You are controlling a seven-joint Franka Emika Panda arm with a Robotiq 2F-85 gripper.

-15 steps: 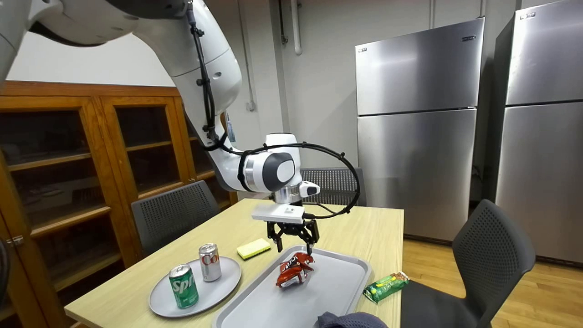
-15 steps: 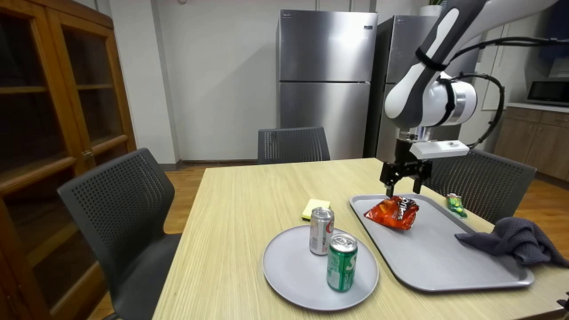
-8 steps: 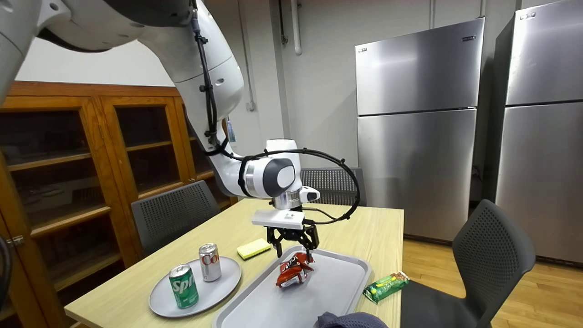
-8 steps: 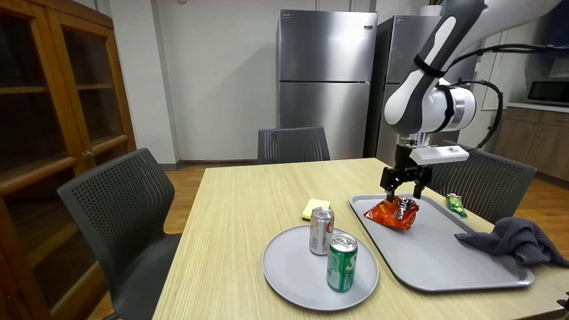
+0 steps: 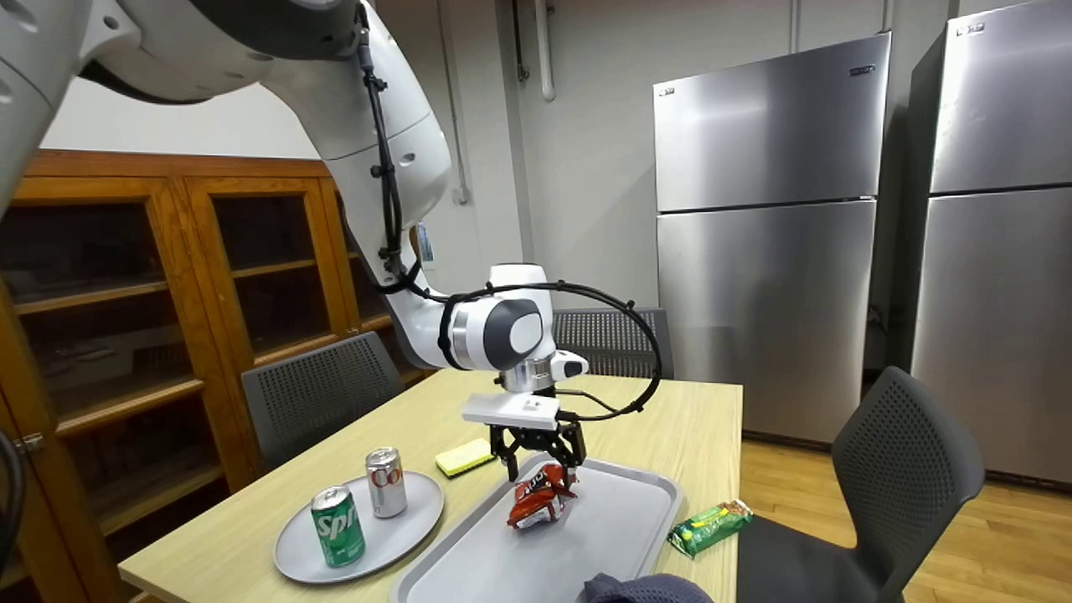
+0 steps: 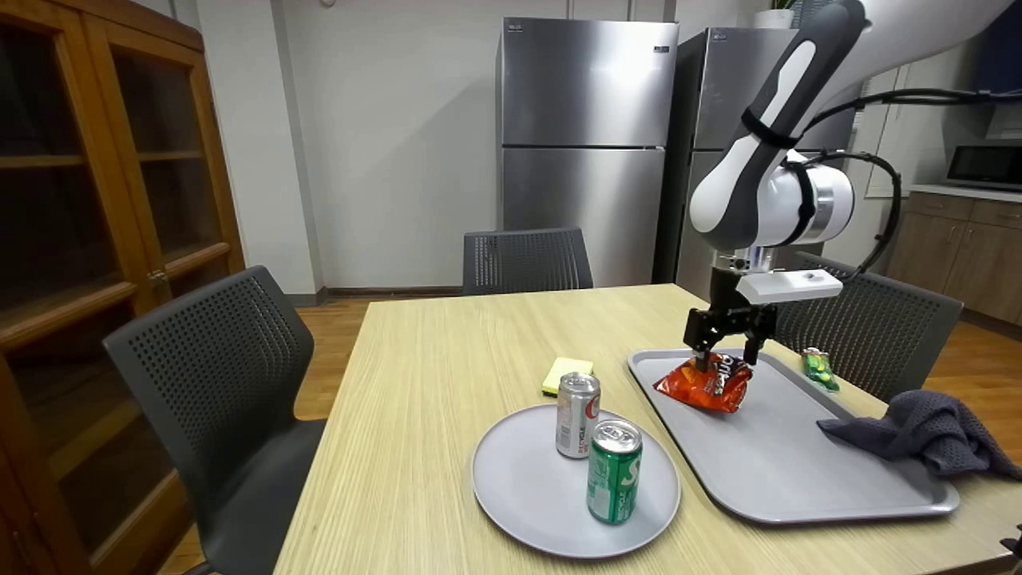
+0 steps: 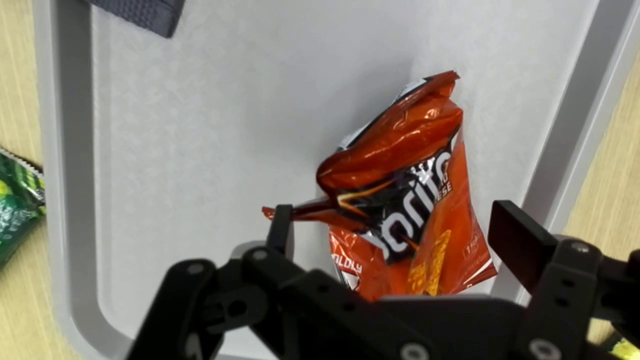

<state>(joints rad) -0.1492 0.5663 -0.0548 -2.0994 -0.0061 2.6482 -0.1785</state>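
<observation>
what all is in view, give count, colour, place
Table: 1, pale wood, in the foreground
Tray: 1, grey, on the table
Chip bag: 1, red, on the tray
Cloth: 1, dark grey, over the tray's edge
Snack packet: 1, green, beside the tray
Plate: 1, grey, on the table
Cans: 2, silver and green, on the plate
Sponge: 1, yellow, on the table
Chairs: at least 3, dark grey, around the table
Fridges: 2, steel grey, in the background
Cabinet: 1, brown, behind a chair
Microwave: 1, black, on the counter
Plant pot: 1, white, above a fridge
Arm: 1, white and grey, over the table
Cables: count unclear, black, along the arm
Gripper: 1, black, open, at the chip bag
</observation>
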